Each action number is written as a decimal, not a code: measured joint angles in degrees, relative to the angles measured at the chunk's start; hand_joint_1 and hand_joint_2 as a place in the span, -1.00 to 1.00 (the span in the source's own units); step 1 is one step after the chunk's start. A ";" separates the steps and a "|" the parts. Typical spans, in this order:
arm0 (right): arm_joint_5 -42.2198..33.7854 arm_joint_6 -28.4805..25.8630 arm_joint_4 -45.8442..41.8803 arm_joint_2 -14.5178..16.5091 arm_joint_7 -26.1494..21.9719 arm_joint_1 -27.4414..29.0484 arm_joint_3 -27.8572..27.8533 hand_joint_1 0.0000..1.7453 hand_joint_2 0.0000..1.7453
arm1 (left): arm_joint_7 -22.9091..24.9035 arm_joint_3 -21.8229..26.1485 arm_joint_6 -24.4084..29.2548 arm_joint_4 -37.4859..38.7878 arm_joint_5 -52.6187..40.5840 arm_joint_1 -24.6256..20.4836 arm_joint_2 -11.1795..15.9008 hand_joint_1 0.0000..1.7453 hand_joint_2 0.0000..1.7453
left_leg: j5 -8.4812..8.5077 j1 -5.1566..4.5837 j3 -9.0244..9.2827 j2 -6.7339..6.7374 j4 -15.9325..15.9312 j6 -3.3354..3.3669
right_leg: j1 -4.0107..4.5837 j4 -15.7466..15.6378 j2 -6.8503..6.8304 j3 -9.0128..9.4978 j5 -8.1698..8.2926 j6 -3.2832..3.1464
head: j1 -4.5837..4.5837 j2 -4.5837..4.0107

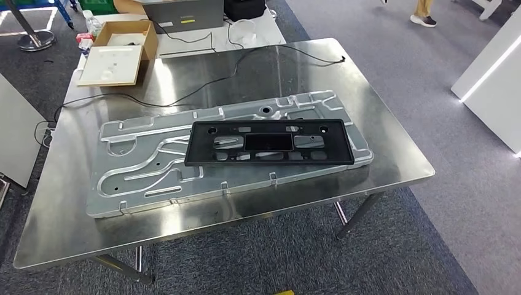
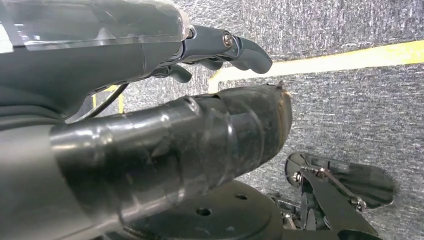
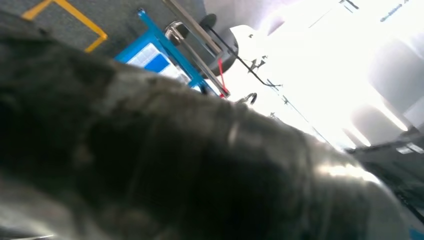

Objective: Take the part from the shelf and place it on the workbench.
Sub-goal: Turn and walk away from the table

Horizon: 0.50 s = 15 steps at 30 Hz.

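Resting place: the black plastic part (image 1: 268,142) lies flat on a silver pressed metal sheet (image 1: 153,161), which lies on the steel desk (image 1: 80,233); the part sits toward the sheet's right half, its long side running along the sheet.
Stage: judged from how it lies, the part looks already set down, with no hand touching it.
Left hand: the left hand (image 2: 150,100) hangs over grey carpet with a yellow floor line (image 2: 350,55); its dark fingers (image 2: 245,50) are curled in a little with nothing in them, so it holds nothing.
Right hand: the right hand (image 3: 190,165) is a dark blur close to the lens; I cannot tell whether its fingers are apart or closed, or whether it holds anything.
Risk: the part rests on a ribbed, uneven sheet, so a nudge to the desk or the sheet could slide it; the part's right end lies near the sheet's right edge, so a slide that way might tip it off the sheet.
Around: a black cable (image 1: 203,86) snakes across the desk's far half, well apart from the part; a cardboard box (image 1: 120,52) stands at the far left corner.
Beyond: a person's legs (image 1: 424,12) at the far edge of the floor, well away.
In the way: nothing lies on the part itself.
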 joint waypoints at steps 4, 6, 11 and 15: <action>0.00 0.00 0.01 0.02 0.05 -0.03 0.21 -1.00 -1.00 | 0.00 0.02 0.00 0.00 0.01 0.08 0.04 -1.00 -1.00 | -1.05 -0.01 -1.29 -0.32 1.37 -1.82 | -0.34 -0.41 -0.36 -1.48 1.66 -1.49 | -0.02 0.00; 0.00 0.00 0.02 0.02 0.03 -0.05 0.28 -1.00 -1.00 | 0.00 0.02 0.00 0.00 0.02 0.11 0.05 -1.00 -1.00 | -6.08 0.45 -2.95 -0.33 6.50 -2.80 | -0.59 -0.50 -0.59 -2.77 2.75 -2.10 | -0.04 0.00; 0.00 0.00 0.02 -0.04 0.02 -0.07 0.27 -1.00 -1.00 | 0.00 0.02 -0.02 0.00 0.02 0.07 0.07 -1.00 -1.00 | -9.02 1.75 -0.96 -0.27 13.37 -4.20 | -0.88 0.20 -0.69 -6.40 5.17 -1.61 | -0.03 0.00; 0.00 0.00 0.02 -0.04 0.06 -0.07 0.26 -1.00 -1.00 | -0.03 0.02 -0.01 0.00 0.02 -0.16 0.08 -1.00 -1.00 | -6.62 1.70 8.88 -0.33 -1.16 -3.61 | -1.02 1.19 -0.89 -7.91 6.44 -0.34 | -0.04 -0.01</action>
